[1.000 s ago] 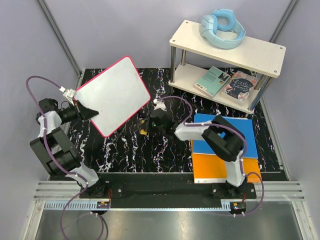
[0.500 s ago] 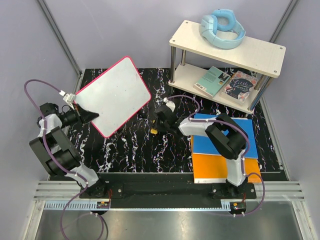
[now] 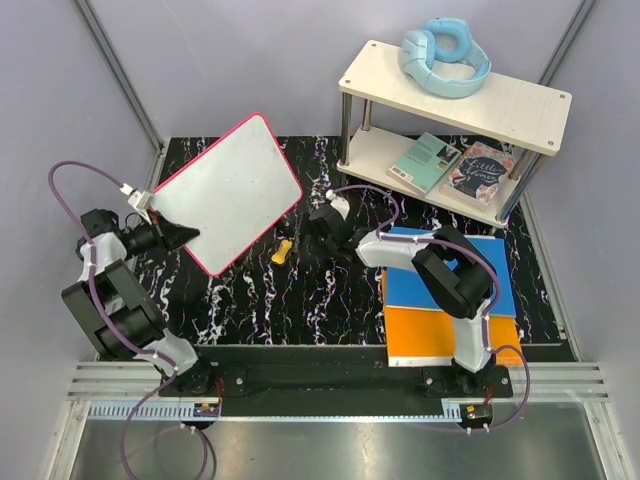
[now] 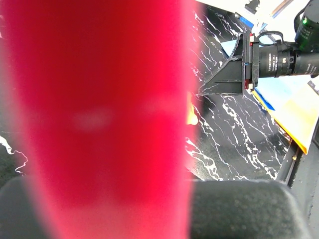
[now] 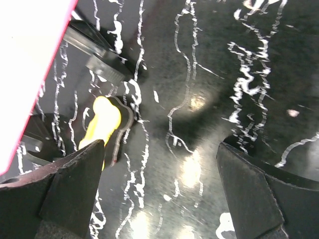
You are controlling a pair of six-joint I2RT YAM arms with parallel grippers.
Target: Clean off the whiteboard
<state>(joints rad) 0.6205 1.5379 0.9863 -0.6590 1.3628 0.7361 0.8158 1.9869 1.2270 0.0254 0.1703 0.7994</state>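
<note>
The whiteboard [image 3: 228, 190], white with a pink-red rim, is held tilted up off the table at the back left, and its face shows no writing. My left gripper [image 3: 188, 232] is shut on its lower left edge. In the left wrist view the blurred red rim [image 4: 99, 119] fills the left half. My right gripper [image 3: 312, 238] stands open over the table's middle, nothing between its fingers [image 5: 75, 169]. A small yellow thing [image 3: 284, 250] lies on the table just left of it, also seen as the yellow thing [image 5: 103, 122] below the whiteboard's corner [image 5: 25, 59].
A two-level shelf [image 3: 455, 85] at the back right carries blue headphones [image 3: 445, 57] on top and two books [image 3: 455, 165] below. A blue flat rectangle [image 3: 500, 275] and an orange one [image 3: 425, 335] lie under the right arm. The tabletop is black marble [image 3: 300, 300].
My right gripper has opened and let go of the yellow thing, which now lies on the table to its left. The right arm pulled back to the right. The left gripper still holds the board.
</note>
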